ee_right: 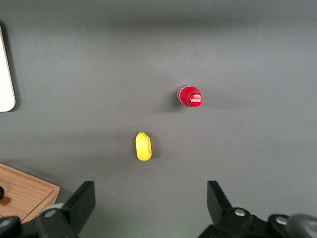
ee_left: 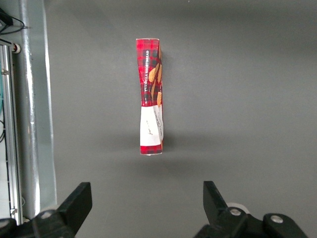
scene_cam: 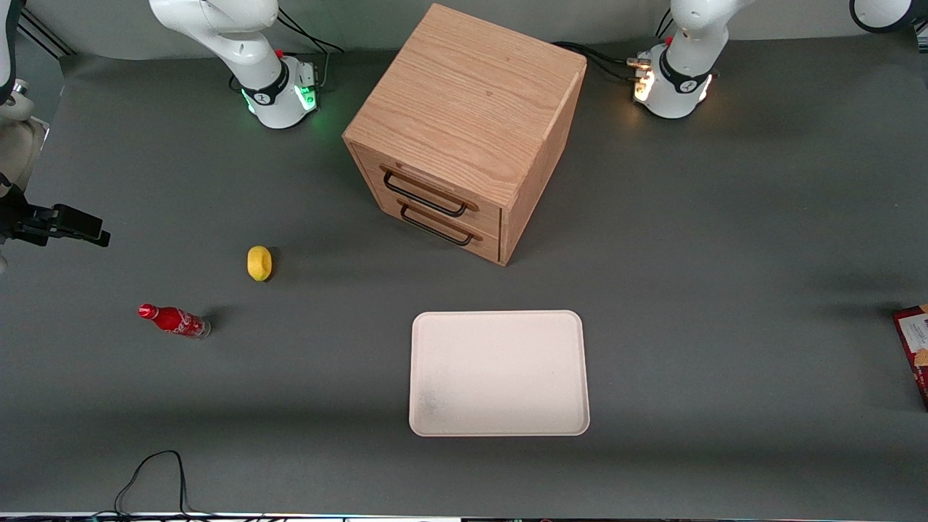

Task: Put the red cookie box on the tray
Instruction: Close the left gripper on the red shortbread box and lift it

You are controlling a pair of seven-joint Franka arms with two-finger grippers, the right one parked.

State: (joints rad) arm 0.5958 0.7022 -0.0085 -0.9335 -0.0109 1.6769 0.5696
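Nothing sits yet on the tray (scene_cam: 499, 373); the red cookie box (ee_left: 150, 97) lies on the worktop at the working arm's end, well apart. Spread wide and empty, the gripper (ee_left: 147, 208) hangs above it, apparently lining up a grasp.

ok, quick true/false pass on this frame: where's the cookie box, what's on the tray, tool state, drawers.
1. The red cookie box lies on the tray. False: it lies on the table at the working arm's end, apart from the tray.
2. The tool is open, holding nothing, above the box. True.
3. The cabinet has a drawer pulled out. False: both drawers look shut.
4. The cola bottle lies on the tray. False: it is on the table toward the parked arm's end.
5. The lemon is farther from the front camera than the bottle. True.
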